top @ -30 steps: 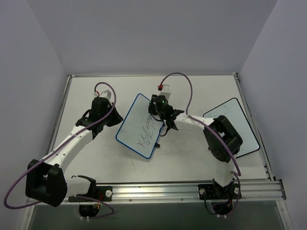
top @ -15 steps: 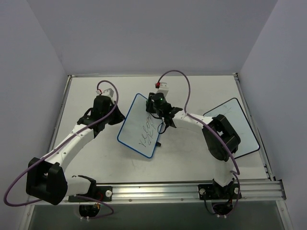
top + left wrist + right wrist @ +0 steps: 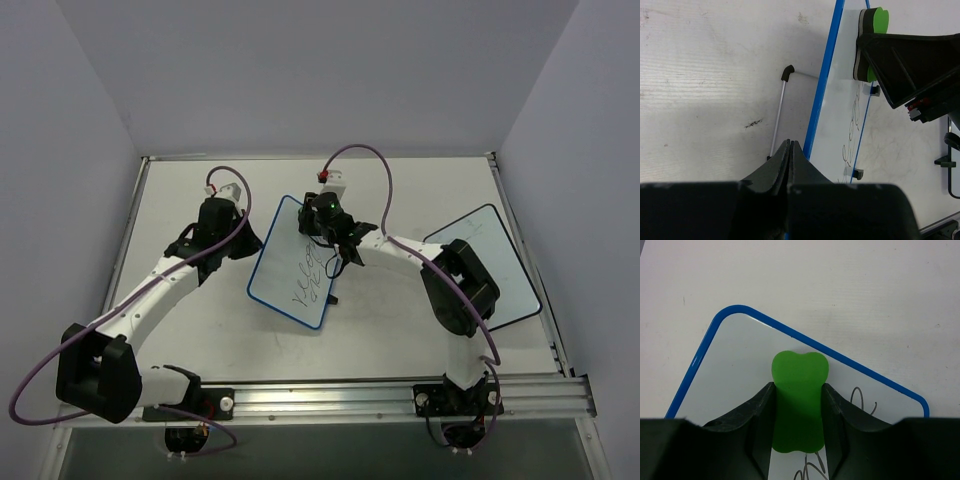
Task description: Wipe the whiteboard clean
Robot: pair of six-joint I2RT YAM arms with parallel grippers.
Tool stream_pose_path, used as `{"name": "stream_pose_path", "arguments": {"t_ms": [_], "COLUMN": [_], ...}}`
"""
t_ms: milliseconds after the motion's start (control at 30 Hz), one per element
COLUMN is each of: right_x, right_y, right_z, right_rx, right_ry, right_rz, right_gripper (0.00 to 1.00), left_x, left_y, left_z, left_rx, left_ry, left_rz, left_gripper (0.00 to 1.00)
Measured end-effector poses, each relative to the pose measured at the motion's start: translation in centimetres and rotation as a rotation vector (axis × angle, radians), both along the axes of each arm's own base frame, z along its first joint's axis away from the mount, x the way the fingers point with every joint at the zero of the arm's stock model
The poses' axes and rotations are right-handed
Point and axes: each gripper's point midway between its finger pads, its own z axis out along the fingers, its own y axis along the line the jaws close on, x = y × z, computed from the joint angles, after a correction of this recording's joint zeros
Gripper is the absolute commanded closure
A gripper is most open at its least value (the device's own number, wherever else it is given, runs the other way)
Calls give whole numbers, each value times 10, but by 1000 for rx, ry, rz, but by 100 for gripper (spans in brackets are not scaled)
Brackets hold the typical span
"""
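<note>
Whiteboard (image 3: pixel 285 272), long axis near-left to far-right

White arms (image 3: pixel 150 295), black joints (image 3: pixel 458 288), purple cables (image 3: pixel 386 195)

lab test cell: bare walls (image 3: pixel 300 70), white table (image 3: pixel 385 340), aluminium rail (image 3: pixel 340 400)

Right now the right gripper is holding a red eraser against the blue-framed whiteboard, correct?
Not red. The eraser in the right gripper is green, as the right wrist view shows. The rest holds: it is against the blue-framed whiteboard.
</note>
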Motion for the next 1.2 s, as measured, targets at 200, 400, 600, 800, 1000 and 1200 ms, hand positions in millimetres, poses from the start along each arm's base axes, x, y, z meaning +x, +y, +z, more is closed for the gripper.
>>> {"name": "stream_pose_path", "arguments": {"t_ms": [200,400,600,800,1000,1200], "right_x": [-3,-13,-23,-37,-41,-57], "right_y": [-2,-17,-30,-40,-38,-20], "right_z": [-5,-17,-27,-37,-38,-27], "right_rx": [9,11,3,5,4,-11], "right_ry": [1,21,39,58,41,-9], "right_rz": [-2,-21,-33,-40,-51,-52], "right_gripper": [100,100,100,100,100,100], "left_x": [2,3,4,9,18,29], "left_y": [0,-1,-2,-2,-2,4], "left_z": [0,-1,-2,-1,-3,-2], "left_rx": [5,7,11,19,32,59], "left_ry": [-1,4,7,7,11,6], "left_rz": [0,-2,0,10,21,56], "left_gripper": [98,96,82,76,63,47]}}
